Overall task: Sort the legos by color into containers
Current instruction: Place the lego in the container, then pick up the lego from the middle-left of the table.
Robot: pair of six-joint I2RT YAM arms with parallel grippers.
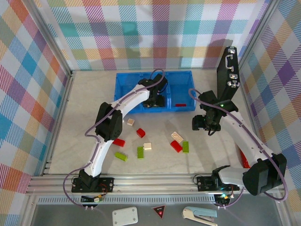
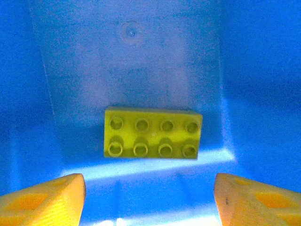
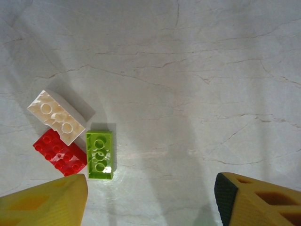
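Legos wait on the surface [image 3: 197,94] ahead-left of the spread, empty right fingers [image 3: 47,202]: lime green brick [image 3: 99,154] nearest, long axis pointing away, red brick [image 3: 59,153] and cream brick [image 3: 56,116] touching beyond. Left fingers [image 2: 42,200], spread, hover above an eight-stud lime brick [image 2: 152,133] in the blue bin [image 2: 263,70].

Blue bin [image 1: 123,89] at far centre: lime brick [image 2: 152,133] studs-up in its middle compartment, red brick [image 1: 180,104] in the right; other bricks [image 1: 176,146] scattered nearer on the worktop [image 1: 84,117]

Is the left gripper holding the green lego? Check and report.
No: the green lego lies flat on the bin floor, clear of the spread fingers of the left gripper.
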